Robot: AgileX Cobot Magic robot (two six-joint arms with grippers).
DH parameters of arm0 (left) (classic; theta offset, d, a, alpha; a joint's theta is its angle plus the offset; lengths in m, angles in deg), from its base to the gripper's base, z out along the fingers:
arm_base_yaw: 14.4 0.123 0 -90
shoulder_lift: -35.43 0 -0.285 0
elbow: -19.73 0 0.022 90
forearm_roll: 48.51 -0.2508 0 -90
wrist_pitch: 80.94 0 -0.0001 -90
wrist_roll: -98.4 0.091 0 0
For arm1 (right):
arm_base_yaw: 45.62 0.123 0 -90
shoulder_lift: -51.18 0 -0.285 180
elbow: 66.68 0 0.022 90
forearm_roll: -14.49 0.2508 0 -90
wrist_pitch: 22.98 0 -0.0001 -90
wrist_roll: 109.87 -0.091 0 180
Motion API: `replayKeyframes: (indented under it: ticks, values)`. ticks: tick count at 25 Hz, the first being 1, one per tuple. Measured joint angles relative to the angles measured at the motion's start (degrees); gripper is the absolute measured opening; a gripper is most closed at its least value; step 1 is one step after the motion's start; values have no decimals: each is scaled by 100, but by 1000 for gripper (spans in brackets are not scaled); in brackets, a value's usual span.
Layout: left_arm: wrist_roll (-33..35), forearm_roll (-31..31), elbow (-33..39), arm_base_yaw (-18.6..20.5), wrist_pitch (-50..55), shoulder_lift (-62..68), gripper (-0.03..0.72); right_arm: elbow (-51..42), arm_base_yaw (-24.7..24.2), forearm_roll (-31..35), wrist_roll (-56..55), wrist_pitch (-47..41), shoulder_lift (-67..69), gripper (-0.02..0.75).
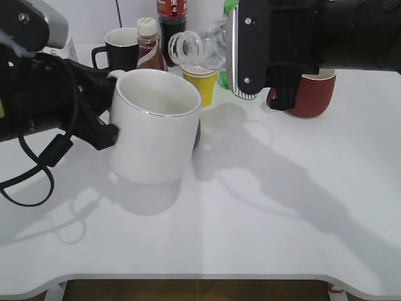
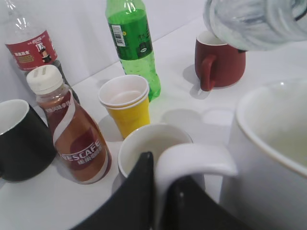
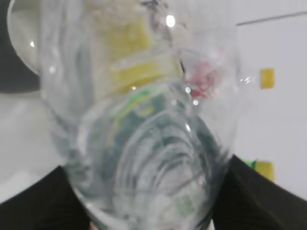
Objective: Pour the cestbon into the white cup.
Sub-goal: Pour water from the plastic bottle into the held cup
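Observation:
The white cup [image 1: 153, 125] is a large white mug at centre left, tilted slightly. My left gripper [image 1: 111, 105] is shut on its handle [image 2: 194, 160], with the black jaws [image 2: 165, 167] on either side. The cup's body fills the right of the left wrist view [image 2: 273, 158]. My right gripper [image 1: 237, 53] is shut on the cestbon [image 1: 200, 47], held sideways above and behind the cup. Its open mouth points left, near the cup's far rim. The bottle also shows in the left wrist view [image 2: 254, 21] and fills the right wrist view [image 3: 144, 143] between the jaws [image 3: 148, 203].
Behind the cup stand a yellow paper cup [image 2: 127, 105], a tall green soda bottle [image 2: 132, 45], a Nescafe bottle [image 2: 72, 134], a black mug [image 2: 19, 139], a cola bottle [image 2: 29, 43] and a red mug [image 1: 313, 94]. A smaller cup [image 2: 153, 143] sits just behind the handle.

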Motion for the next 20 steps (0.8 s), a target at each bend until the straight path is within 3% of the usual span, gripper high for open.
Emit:
replayKeyframes:
  ticks: [8,20]
  values:
    - [0,74,0,-289,-6,0,32,0,0,0,864,263,0,460]
    - [0,139,0,-315,-10,0,32,0,0,-1,1821,629,0,460]
